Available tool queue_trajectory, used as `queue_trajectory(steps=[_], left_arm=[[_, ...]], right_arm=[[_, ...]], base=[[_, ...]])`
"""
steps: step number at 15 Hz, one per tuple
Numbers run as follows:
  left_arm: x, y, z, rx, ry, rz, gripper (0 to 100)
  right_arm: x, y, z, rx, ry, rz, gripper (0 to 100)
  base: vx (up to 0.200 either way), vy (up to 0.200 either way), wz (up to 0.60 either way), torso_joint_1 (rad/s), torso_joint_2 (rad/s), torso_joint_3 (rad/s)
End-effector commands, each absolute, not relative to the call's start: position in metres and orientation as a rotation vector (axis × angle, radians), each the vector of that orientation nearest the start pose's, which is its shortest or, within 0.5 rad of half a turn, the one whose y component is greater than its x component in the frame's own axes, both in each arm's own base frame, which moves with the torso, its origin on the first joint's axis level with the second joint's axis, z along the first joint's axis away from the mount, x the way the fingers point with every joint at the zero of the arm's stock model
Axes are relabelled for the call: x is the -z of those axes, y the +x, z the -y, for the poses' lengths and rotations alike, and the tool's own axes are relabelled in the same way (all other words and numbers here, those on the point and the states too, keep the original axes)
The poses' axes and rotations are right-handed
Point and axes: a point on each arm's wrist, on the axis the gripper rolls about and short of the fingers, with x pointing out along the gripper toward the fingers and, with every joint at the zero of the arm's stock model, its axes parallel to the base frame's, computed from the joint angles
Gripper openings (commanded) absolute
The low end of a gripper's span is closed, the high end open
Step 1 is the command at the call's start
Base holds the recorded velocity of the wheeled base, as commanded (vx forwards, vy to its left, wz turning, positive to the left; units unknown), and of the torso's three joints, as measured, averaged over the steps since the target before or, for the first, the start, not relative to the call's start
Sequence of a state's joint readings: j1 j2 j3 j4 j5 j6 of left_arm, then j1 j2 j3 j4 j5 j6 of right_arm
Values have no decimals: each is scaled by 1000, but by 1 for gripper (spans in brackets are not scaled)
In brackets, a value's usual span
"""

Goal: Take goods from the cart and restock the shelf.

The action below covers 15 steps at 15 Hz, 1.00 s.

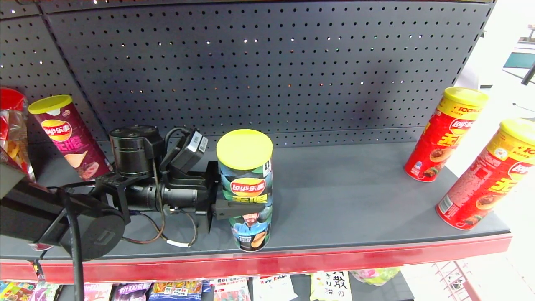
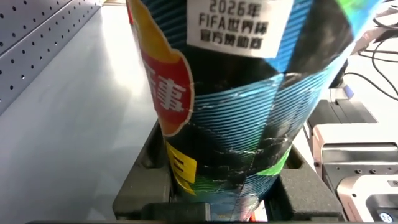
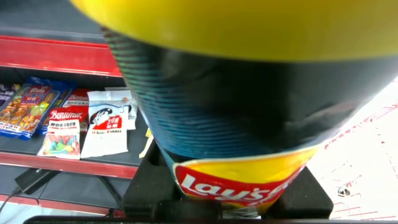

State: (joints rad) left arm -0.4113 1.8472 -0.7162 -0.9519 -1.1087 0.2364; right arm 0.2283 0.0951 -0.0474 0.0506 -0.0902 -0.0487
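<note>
The left gripper (image 1: 239, 201) is clenched on the blue-green can (image 1: 246, 161), upright just behind the shelf's red front edge (image 1: 334, 256), with open deck toward the red cans (image 1: 444, 134); the right gripper (image 3: 230, 202) grasps a second can (image 3: 249, 106).

A shop aisle. A red-edged shelf (image 1: 342, 196) with perforated back (image 1: 267, 75) holds chip cans (image 1: 445, 134); snack packets (image 1: 274, 288) lie below.
</note>
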Motion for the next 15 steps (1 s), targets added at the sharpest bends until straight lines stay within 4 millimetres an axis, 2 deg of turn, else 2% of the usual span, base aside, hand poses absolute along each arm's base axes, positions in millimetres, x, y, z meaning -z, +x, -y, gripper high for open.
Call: queue_trajectory(steps=[1, 7, 15], left_arm=[[-149, 276, 143, 1532, 124, 4, 0], [-139, 268, 140, 1553, 109, -36, 0], [-137, 269, 139, 1548, 101, -48, 0]], right_arm=[[-86, -18, 6, -140, -65, -95, 0], [-86, -18, 6, -139, -65, -95, 0], [-86, -18, 6, -139, -65, -95, 0]], base=[[0, 0, 0, 0, 0, 0], [0, 0, 0, 0, 0, 0], [0, 0, 0, 0, 0, 0]])
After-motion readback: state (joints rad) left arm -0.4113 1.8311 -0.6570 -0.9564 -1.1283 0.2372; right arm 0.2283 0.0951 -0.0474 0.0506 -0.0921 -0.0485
